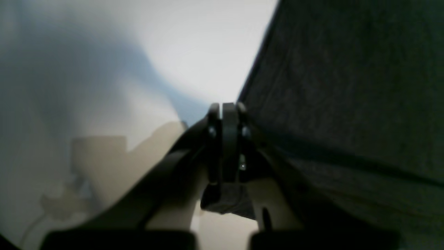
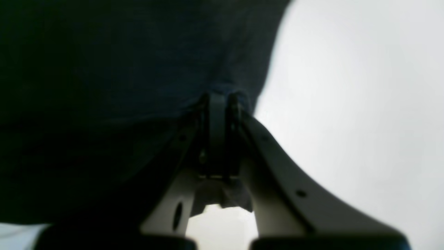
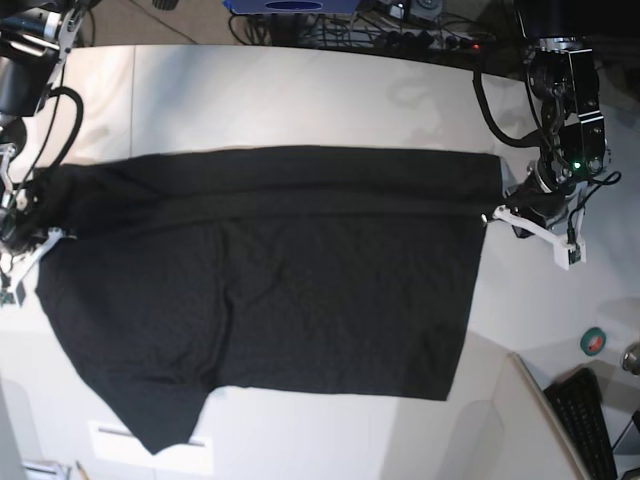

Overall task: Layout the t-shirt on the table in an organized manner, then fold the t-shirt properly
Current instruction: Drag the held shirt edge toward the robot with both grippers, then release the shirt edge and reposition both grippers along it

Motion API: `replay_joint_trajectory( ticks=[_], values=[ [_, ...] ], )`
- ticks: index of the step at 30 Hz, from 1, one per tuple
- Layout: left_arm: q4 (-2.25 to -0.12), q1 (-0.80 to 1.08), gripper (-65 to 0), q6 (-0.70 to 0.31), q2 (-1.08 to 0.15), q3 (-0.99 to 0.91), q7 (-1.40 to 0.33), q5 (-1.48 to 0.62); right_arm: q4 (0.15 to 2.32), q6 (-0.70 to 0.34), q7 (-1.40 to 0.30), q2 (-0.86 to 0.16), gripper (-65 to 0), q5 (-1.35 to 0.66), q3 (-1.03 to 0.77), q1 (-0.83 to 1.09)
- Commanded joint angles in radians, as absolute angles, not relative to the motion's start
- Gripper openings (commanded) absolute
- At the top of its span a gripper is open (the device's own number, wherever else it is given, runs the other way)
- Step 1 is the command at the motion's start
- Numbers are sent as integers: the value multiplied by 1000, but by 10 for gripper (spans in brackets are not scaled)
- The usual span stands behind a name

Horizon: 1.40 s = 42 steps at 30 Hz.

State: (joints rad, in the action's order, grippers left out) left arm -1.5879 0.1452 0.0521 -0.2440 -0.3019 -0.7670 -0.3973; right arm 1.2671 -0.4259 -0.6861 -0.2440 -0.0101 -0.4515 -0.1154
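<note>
The black t-shirt (image 3: 300, 270) lies spread across the white table (image 3: 300, 95), plain side up; its print is hidden. A folded band runs along its far edge. My left gripper (image 3: 492, 212) is shut on the shirt's right far corner. In the left wrist view, the left gripper (image 1: 227, 108) pinches the black cloth (image 1: 347, 86), which stretches off to the right. My right gripper (image 3: 42, 232) is shut on the shirt's left edge. In the right wrist view, the right gripper (image 2: 218, 99) clamps the cloth (image 2: 121, 86), which fills the left side.
A keyboard (image 3: 590, 415) and a green and red tape roll (image 3: 593, 343) sit off the table's front right corner. Cables and boxes (image 3: 400, 25) line the far edge. A white label (image 3: 120, 440) lies by the shirt's lower left sleeve.
</note>
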Motion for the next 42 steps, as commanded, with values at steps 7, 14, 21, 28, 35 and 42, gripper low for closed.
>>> replay_joint_trajectory(
  ticks=[7,14,21,28,35,42],
  values=[
    [-1561,84,-650,54,-249,-298,-743,-320,1207,-420,-608,-245,-650,61,-456,-176],
    [-1547,50,-650,53,-213,-295,-748,-246,1168,-420,-608,-243,-650,61,-461,-209],
    [-1557,21,-336,53,-213,-308,-743,-248,1193,-420,-604,-249,-339,58,-473,-208],
    [-1678,61,0,48,-191,-306,-746,-326,1412,-420,-613,-243,-447,62,-544,-61],
    [-1589,139,-650,48,-171,-295,-745,-452,1405,-420,-616,-186,-650,62,-544,64],
    [-1397,125,-650,47,-171,-237,-595,-450,1296,-418,-605,-186,-650,62,-536,50]
  ],
)
